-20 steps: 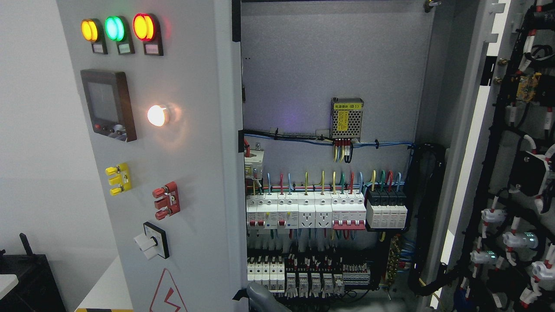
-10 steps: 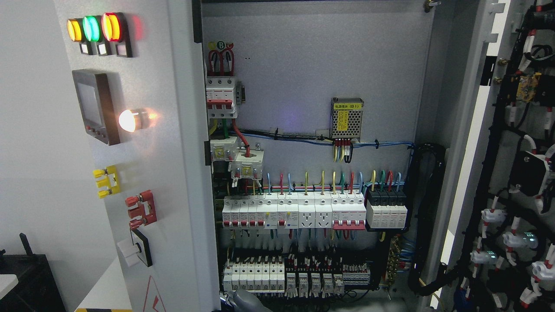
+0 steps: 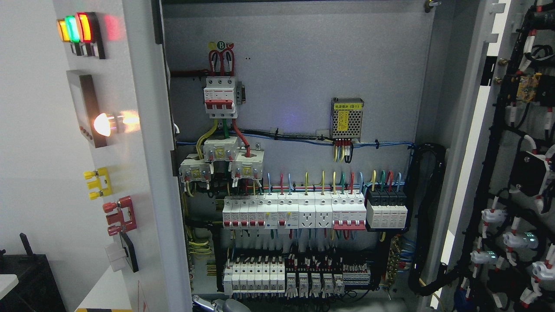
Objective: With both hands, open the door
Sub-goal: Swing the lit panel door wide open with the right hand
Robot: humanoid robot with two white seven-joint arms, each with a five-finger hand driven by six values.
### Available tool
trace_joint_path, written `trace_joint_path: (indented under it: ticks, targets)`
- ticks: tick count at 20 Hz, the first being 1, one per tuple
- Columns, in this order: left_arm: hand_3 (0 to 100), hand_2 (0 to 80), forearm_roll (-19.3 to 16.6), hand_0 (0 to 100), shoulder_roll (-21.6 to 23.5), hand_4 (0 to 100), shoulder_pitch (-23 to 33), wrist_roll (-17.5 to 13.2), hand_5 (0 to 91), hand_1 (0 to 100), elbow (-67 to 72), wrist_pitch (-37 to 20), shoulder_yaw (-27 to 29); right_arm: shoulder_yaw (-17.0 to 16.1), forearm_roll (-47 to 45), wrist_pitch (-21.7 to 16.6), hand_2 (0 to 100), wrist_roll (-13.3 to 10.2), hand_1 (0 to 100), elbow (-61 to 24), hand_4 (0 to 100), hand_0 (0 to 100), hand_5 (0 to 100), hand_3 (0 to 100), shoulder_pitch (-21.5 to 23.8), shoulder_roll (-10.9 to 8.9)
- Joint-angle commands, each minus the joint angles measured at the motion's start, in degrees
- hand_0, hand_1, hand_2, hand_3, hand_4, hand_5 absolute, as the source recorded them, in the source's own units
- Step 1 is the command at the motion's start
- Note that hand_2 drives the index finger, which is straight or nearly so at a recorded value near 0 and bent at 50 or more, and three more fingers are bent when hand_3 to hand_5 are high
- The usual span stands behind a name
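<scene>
The cabinet's left door (image 3: 143, 173) is grey, stands swung far out to the left and is seen almost edge-on. Its front carries amber, green and red lamps (image 3: 74, 28), a dark meter (image 3: 86, 108) and a lit white lamp (image 3: 104, 124). The right door (image 3: 516, 173) stands wide open at the right, its wired inner side facing me. A grey rounded part of my left hand (image 3: 223, 305) shows at the bottom edge, just right of the left door's free edge. Whether it touches the door is hidden. My right hand is out of the picture.
Inside the cabinet (image 3: 303, 78) are a red-and-white breaker (image 3: 221, 95), rows of white breakers (image 3: 295, 210), a small power supply (image 3: 347, 118) and bundled cables (image 3: 427, 208). A dark box (image 3: 26, 277) stands at the lower left, next to a white surface (image 3: 104, 290).
The left door has swung further open to the left, uncovering the upper breaker and more wiring. The grey hand at the bottom edge has moved left with the door's edge.
</scene>
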Motion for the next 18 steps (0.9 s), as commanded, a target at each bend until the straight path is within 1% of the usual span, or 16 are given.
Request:
trace_joint_path:
  ticks: [1, 5, 7, 18]
  targets:
    - [0, 0.0, 0.0, 0, 0.0, 4, 0.0, 0.0, 0.0, 0, 0.0, 0.0, 0.0, 3.0, 0.1, 0.4, 0, -0.4, 0, -0.9, 0, 0, 0, 0, 0.2, -0.6]
    - [0, 0.0, 0.0, 0, 0.0, 4, 0.0, 0.0, 0.0, 0, 0.0, 0.0, 0.0, 4.6, 0.2, 0.5, 0, -0.4, 0, -0.9, 0, 0, 0, 0, 0.1, -0.51]
    - [0, 0.0, 0.0, 0, 0.0, 4, 0.0, 0.0, 0.0, 0, 0.1, 0.0, 0.0, 5.0, 0.2, 0.5, 0, -0.4, 0, -0.8, 0, 0, 0, 0, 0.1, 0.02]
    - [0, 0.0, 0.0, 0, 0.0, 4, 0.0, 0.0, 0.0, 0, 0.0, 0.0, 0.0, 5.6, 0.7, 0.6, 0, -0.6, 0, -0.7, 0, 0, 0, 0, -0.3, 1.69]
